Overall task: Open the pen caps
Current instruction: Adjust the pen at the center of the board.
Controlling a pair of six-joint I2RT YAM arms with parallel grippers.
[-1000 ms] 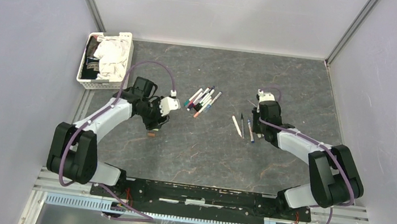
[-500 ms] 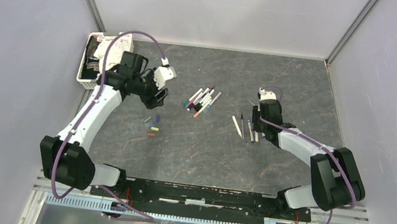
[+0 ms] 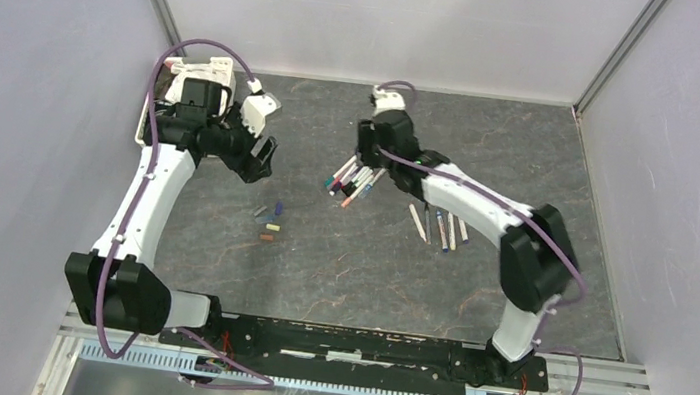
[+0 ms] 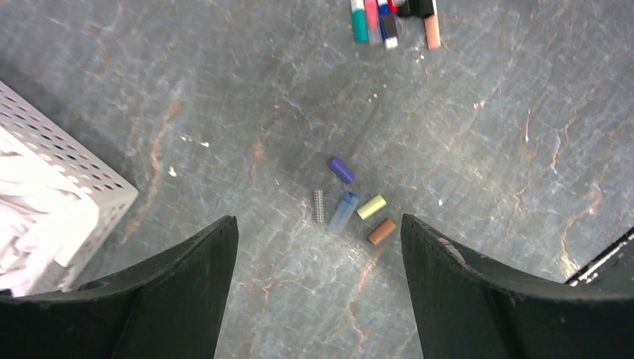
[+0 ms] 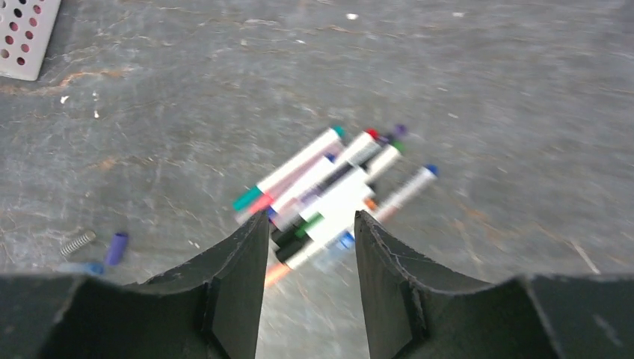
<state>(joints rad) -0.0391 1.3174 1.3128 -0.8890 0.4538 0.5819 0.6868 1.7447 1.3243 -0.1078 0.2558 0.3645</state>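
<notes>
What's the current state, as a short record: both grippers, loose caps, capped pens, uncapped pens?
left gripper: open, empty, raised near basket
right gripper: open, empty, over capped pens
loose caps: four, clustered beside a small spring
capped pens: one heap, mid-table
uncapped pens: a few side by side, right of heap

Left arm (image 3: pixel 144 198): stretched long, from its base at 7 o'clock up to 10 o'clock
Left gripper (image 3: pixel 260 158): aimed toward 4 o'clock — jaws spread wide, empty
Right arm (image 3: pixel 467 200): elbow at 3 o'clock, forearm reaching to 12 o'clock
Right gripper (image 3: pixel 363 156): tilted down — jaws partly apart, gripping nothing
</notes>
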